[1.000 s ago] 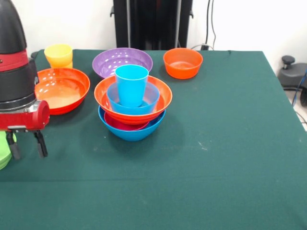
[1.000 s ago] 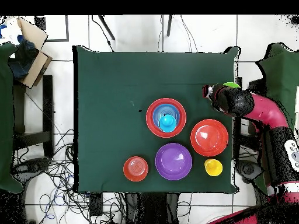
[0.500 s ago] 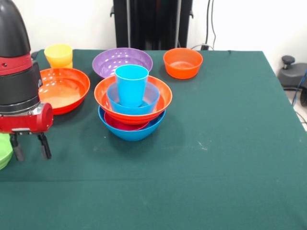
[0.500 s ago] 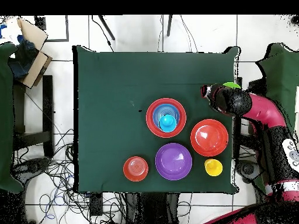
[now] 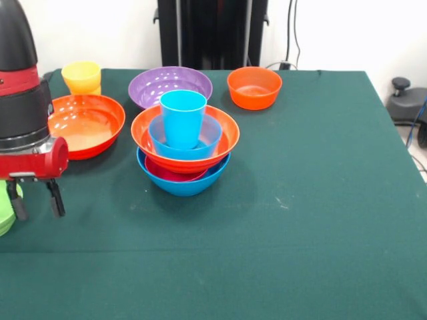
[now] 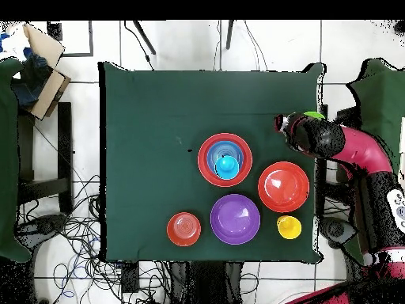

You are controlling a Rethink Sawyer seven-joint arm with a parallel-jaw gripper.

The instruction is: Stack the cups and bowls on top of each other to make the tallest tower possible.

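Observation:
The tower [image 5: 185, 143] stands mid-table: a large blue bowl, a magenta bowl, a large orange bowl, a medium blue bowl and the blue cup [image 5: 183, 117] on top; it also shows in the overhead view [image 6: 225, 160]. My gripper [image 5: 32, 203] is open and empty at the table's left edge, fingers down beside the lime green bowl [image 5: 6, 210], which is mostly hidden. In the overhead view the gripper [image 6: 286, 128] sits by the green bowl [image 6: 314, 115]. The yellow cup [image 5: 81, 77], a large orange bowl [image 5: 87, 124], the purple bowl [image 5: 169, 85] and a small orange bowl [image 5: 253, 87] stand apart.
The green tablecloth [image 5: 307, 200] covers the table. A black stand [image 5: 212, 33] stands at the far side. In the overhead view a cardboard box [image 6: 41, 59] and cables lie on the floor beside the table.
My gripper shifted slightly right and then back left near the green bowl. It stays open. The tower and other bowls have not moved.

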